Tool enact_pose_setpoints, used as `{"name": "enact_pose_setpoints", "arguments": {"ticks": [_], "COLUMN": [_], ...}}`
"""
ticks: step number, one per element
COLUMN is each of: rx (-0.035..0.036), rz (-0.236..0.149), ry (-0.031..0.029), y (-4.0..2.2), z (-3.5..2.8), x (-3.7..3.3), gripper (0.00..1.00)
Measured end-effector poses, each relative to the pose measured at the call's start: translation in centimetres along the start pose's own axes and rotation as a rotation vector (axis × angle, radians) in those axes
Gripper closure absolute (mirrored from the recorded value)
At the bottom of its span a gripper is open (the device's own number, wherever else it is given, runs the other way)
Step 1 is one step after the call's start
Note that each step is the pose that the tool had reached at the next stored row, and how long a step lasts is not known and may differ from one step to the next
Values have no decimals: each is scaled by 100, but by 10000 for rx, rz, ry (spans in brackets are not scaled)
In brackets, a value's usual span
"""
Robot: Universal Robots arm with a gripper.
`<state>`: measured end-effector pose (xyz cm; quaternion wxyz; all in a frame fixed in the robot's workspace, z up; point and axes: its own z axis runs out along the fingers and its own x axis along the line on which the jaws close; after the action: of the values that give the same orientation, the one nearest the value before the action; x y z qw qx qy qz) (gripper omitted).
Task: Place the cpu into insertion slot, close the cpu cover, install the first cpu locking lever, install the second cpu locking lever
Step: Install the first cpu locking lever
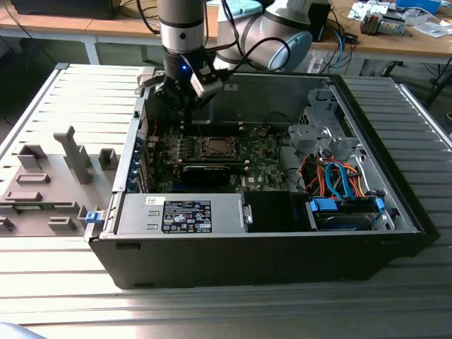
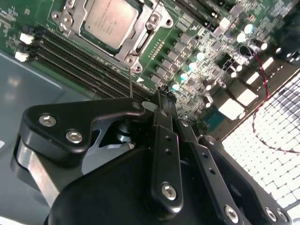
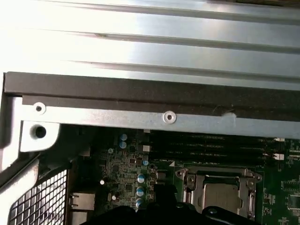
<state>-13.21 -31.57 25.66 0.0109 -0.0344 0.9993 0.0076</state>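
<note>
Silvery-grey metal marks the cpu, a small flat square sitting in the insertion slot on the green circuit board, with the cpu cover, a thin bright frame with a square window, lying closed around it. In the first wrist view the same chip shows through the cover's window, beside long black memory slots. In the exterior view the socket lies near the middle of the board inside the open computer case, a dark metal box resting on a ribbed grey table. The arm reaches down from above into the case's far corner toward the exterior view's left, its wrist roughly upright and the gripper raised above the board, apart from the socket. In the second wrist view the matte black, bolted fingers run close side by side, pressed together and holding nothing.
</note>
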Motion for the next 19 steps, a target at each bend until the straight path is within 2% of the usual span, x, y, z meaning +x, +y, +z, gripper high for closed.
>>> {"name": "enact_pose_setpoints", "arguments": {"ticks": [1,3,7,8,9,10,13,17,19], "rx": [-19,-70,-88,-93,-96,-97,-136,-153,-153], "rz": [8,7,7,9,8,9,10,10,13], "ry": [-1,-5,-6,5,25,38,54,72,73], "y": [13,78,93,85,79,76,71,64,63], "z": [2,4,4,7,9,10,11,13,14], "x": [-2,-9,-18,-139,-219,-267,-344,-444,-450], "gripper": [89,89,89,89,89,89,89,89,89]}}
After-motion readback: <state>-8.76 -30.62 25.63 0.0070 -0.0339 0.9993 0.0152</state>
